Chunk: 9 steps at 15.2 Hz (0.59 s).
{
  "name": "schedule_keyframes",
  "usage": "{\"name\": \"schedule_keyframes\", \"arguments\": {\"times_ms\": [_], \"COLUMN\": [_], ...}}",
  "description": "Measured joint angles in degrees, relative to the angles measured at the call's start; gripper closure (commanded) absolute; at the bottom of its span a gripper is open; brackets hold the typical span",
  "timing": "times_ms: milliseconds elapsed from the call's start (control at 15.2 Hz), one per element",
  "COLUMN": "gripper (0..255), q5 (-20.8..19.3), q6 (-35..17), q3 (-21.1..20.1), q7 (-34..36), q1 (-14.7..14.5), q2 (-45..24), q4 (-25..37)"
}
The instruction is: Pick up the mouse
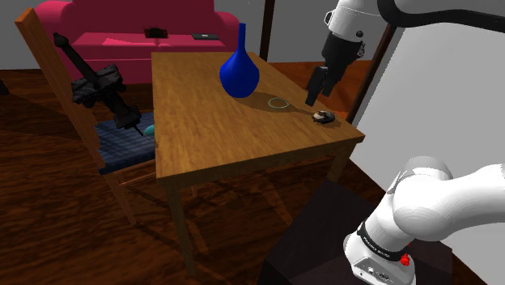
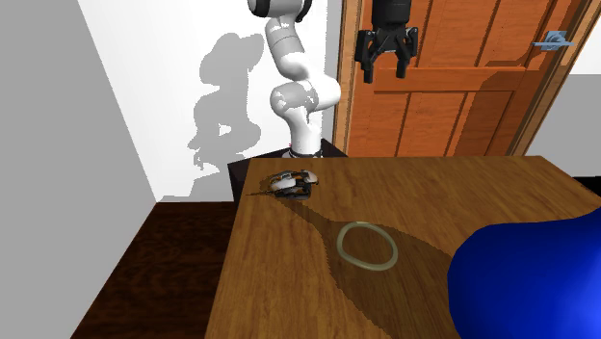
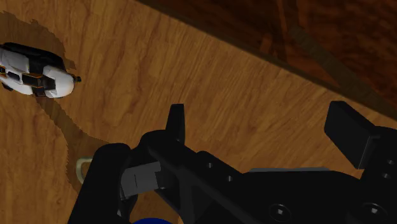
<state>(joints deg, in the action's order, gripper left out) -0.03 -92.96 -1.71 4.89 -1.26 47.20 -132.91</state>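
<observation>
The mouse [image 1: 324,117] is small, white and black with orange trim, and lies on the wooden table [image 1: 202,129] near the edge closest to the stand. It also lies near that edge in the second exterior view [image 2: 292,181], and off to one side ahead of the fingers in the wrist view [image 3: 32,70]. My black gripper [image 1: 311,97] hangs in the air above the table, a short way from the mouse toward the ring. Its fingers stand apart with nothing between them [image 2: 387,69] [image 3: 261,127].
A blue vase [image 1: 239,73] stands mid-table, with a thin pale ring [image 1: 279,103] lying flat between it and the mouse. A wooden chair [image 1: 57,89] holding a long black object stands at the shoulder view's left, a red sofa [image 1: 129,28] behind. An orange-brown door [image 2: 453,87] stands behind the arm.
</observation>
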Motion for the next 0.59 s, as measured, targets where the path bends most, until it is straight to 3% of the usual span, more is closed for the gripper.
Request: {"name": "schedule_keyframes", "arguments": {"times_ms": [198,594], "gripper": [0,0], "q5": [-1.5,-9.1], "q6": [-1.2,-5.7], "q3": [1.8,10.5], "q7": [-3.7,-21.3], "q1": [-0.5,-2.4], "q2": [1.8,8.0], "q4": [-2.6,-11.0]}}
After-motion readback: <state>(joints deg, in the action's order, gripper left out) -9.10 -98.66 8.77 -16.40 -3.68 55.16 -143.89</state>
